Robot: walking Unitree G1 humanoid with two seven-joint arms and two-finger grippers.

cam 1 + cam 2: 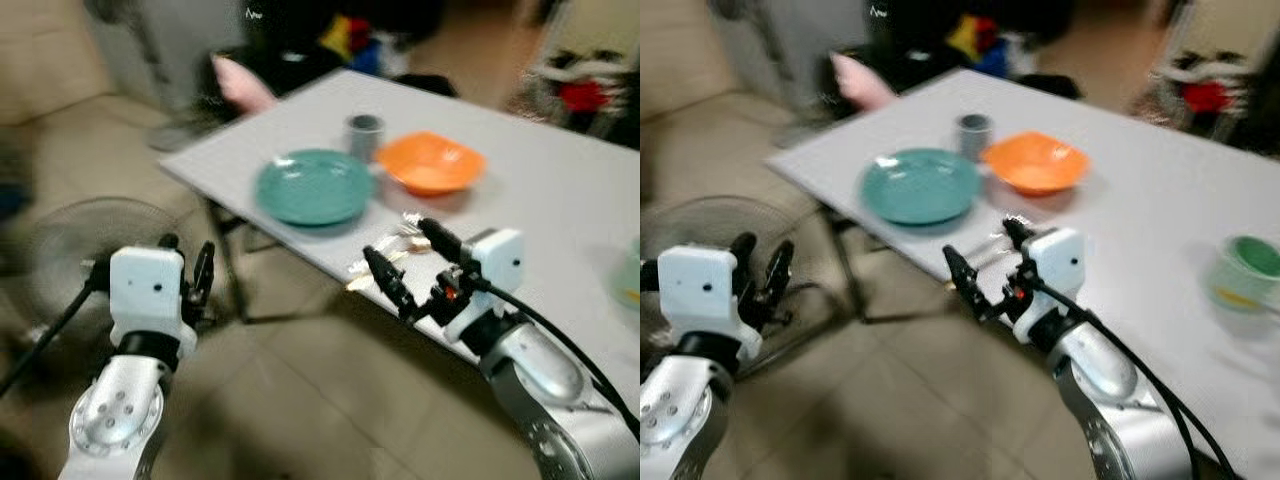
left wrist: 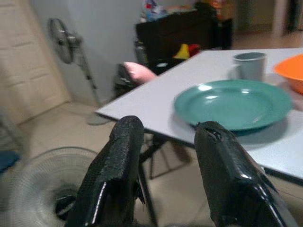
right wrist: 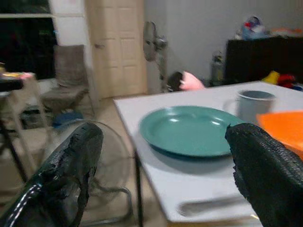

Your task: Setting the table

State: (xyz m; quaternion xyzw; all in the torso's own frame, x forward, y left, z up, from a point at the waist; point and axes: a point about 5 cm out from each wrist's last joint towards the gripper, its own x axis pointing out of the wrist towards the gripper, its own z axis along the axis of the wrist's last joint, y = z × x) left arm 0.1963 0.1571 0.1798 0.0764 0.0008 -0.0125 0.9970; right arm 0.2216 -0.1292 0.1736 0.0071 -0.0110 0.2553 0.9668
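At surface [image 1: 560,190] edge near teal plate [image 1: 314,186]: right gripper [image 1: 412,262] jaws spread; left gripper [image 1: 186,268] jaws slightly parted, off surface.

Teal plate [image 1: 313,186] beside orange bowl [image 1: 431,163]

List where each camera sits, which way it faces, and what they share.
Left eye: on the head, looking down at the white table; both silver arms show.
Right eye: same scene.
Left wrist: along the open left pincer toward the teal plate.
Right wrist: between the open right pincer fingers, facing the same plate.
Shared: plate, grey cup, orange bowl.
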